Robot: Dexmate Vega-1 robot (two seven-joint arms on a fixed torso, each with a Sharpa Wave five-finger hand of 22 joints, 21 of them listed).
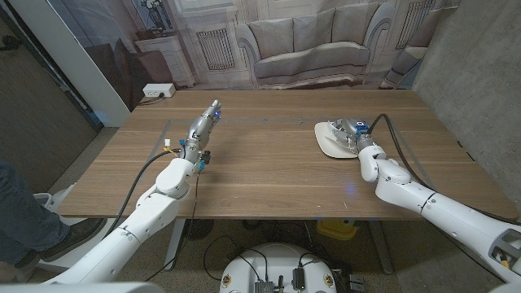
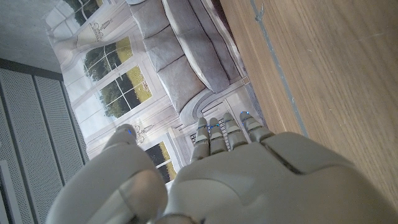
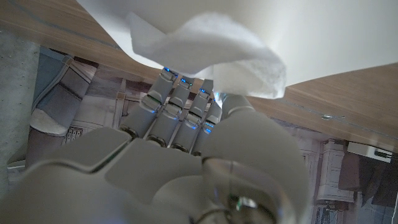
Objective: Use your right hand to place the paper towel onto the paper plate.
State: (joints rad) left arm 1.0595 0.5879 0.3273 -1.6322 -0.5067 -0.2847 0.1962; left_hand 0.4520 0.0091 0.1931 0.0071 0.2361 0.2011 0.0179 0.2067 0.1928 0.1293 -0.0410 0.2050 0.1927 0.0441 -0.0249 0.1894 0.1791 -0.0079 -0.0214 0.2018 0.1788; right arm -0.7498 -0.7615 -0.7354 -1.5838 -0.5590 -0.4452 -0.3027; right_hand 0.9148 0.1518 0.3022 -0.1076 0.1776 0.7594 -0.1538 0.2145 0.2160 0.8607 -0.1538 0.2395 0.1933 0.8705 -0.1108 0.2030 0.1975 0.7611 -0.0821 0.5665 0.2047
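Note:
A white paper plate [image 1: 326,146] lies on the right side of the wooden table [image 1: 260,175]. My right hand [image 1: 358,140] reaches over the plate's right edge. In the right wrist view the crumpled white paper towel [image 3: 211,46] lies against the plate [image 3: 329,31], its lower edge caught between my right hand's [image 3: 186,130] fingertips and thumb. The towel [image 1: 336,127] shows as a white lump on the plate just beyond the hand. My left hand [image 1: 203,126] is stretched out over the left part of the table with straight fingers and holds nothing; it also fills the left wrist view [image 2: 224,174].
A person's leg and shoe [image 1: 24,216] show at the left edge beside the table. A white box [image 1: 158,90] sits on the table's far left corner. A printed backdrop of a sofa stands behind the table.

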